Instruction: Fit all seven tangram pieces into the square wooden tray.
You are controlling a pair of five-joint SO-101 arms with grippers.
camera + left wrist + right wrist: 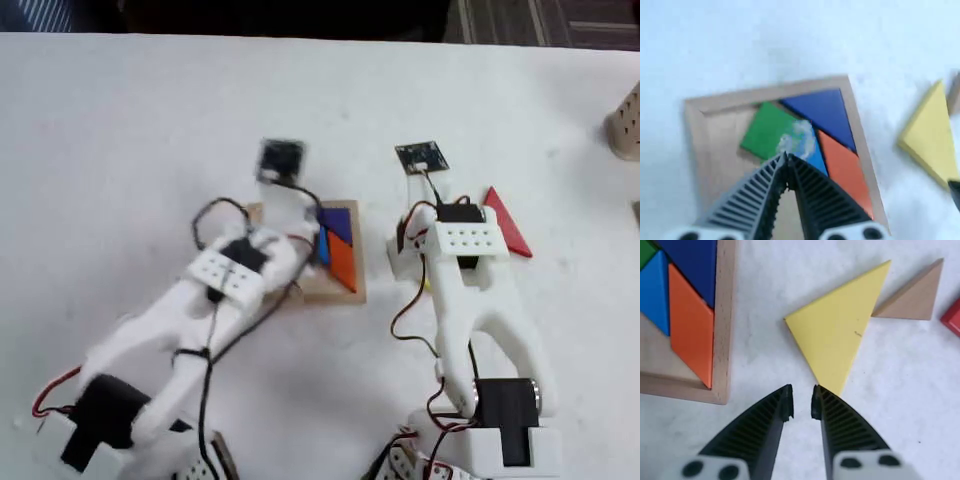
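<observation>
Two white arms lean over the pale worktop [150,120], one at the square wooden tray [692,107], the other among the loose pieces beside it.

The left tool [786,161] hangs above the tray's open middle with its ribbed fingers pressed together at the tips and nothing between them. The tips sit over the spot where the green square [767,131] meets the light blue triangle [815,152]; whether they touch either piece cannot be told.

The right tool [801,402] is over bare worktop just outside the tray's rim. Its fingers are parted by a narrow gap and hold nothing. One fingertip [816,401] lies just beside the nearest corner of the yellow triangle [837,337].

The count stands at seven pieces. Four lie in the tray, packed against one side: the green square, a dark blue triangle [822,112], the light blue triangle and an orange parallelogram [846,175], the last running along the rim. The rest of the tray shows bare wood.

Three pieces lie flat on the worktop, outside the tray: the yellow triangle nearest it, a bare-wood triangle [915,295] whose corner meets the yellow one's far edge, and a red triangle [507,225] beyond them, beside the right arm's wrist.
</observation>
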